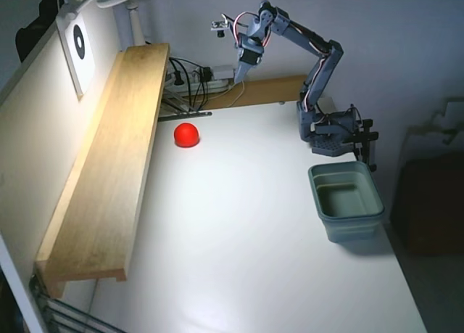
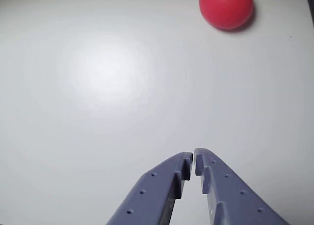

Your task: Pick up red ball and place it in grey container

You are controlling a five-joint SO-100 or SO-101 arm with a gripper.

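White table (image 1: 246, 239) filled most of the fixed view, bare apart from the task things. Long wooden shelf (image 1: 109, 166) ran along its 9 o'clock edge, cables bunched near 12. Arm (image 1: 319, 72) was based at about 2 o'clock, folded up and reaching toward 12. Grey container (image 1: 346, 201) sat at 3 o'clock just below the arm base, upright and empty. Red ball (image 1: 186, 134) lay at about 11 o'clock on the table, near the shelf but apart from it, well apart from the container. Pincer (image 2: 193, 159) hung raised above the table, tips nearly touching, holding nothing; in the wrist view the ball (image 2: 226, 8) sat at 1 o'clock, well ahead of the tips.

Risks, judged: narrow jaws would need opening before descent, or the tips would knock the smooth ball away, maybe under the shelf. Off-centre approach could squirt it sideways. Long carry across to the container could drop it short or clip the rim.
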